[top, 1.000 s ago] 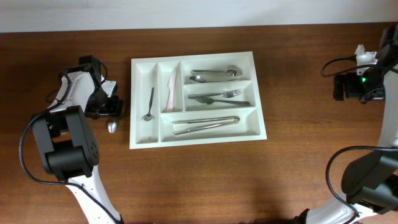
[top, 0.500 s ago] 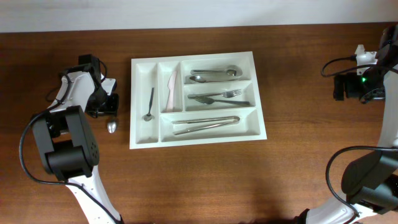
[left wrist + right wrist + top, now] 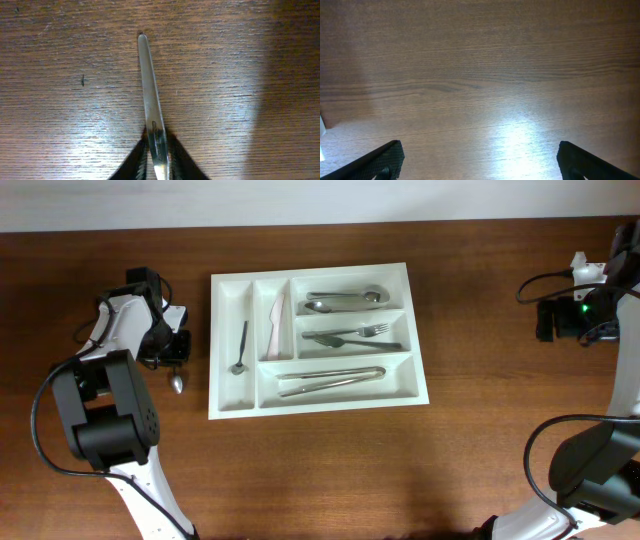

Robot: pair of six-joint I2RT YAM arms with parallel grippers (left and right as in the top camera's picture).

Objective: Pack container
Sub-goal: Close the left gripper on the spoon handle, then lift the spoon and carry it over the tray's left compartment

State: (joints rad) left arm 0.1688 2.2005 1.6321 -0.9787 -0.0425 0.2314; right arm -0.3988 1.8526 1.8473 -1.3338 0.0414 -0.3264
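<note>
**Wooden table, left claw closing on a spoon beside the tray**

Brown wood grain fills every view I have, and the table carries very little apart from the tray.

From my seat, the left claw is closing on a spoon. Its two dark fingers close in on either side of the handle. The handle runs straight away from the wrist camera and lies flat on the wood, with its rounded end free. Overhead, the left claw sits just off the tray's left wall, close to it but not touching. The bowl of the spoon pokes out below it, on the bare table outside the tray.

The tray is white and lies flat near the middle of the table, turned a little off square.
- **Left narrow slot:** one small spoon, lying lengthwise.
- **Second narrow slot:** a pale knife.
- **Top long slot:** large spoons.
- **Middle long slot:** forks.
- **Bottom long slot:** long silver pieces that I cannot identify more closely.

The right claw is spread wide. Its fingers sit at the two lower corners of its own view, with only bare wood between them. Overhead, the right claw is well away from the tray's right wall, near the far table edge.
</note>
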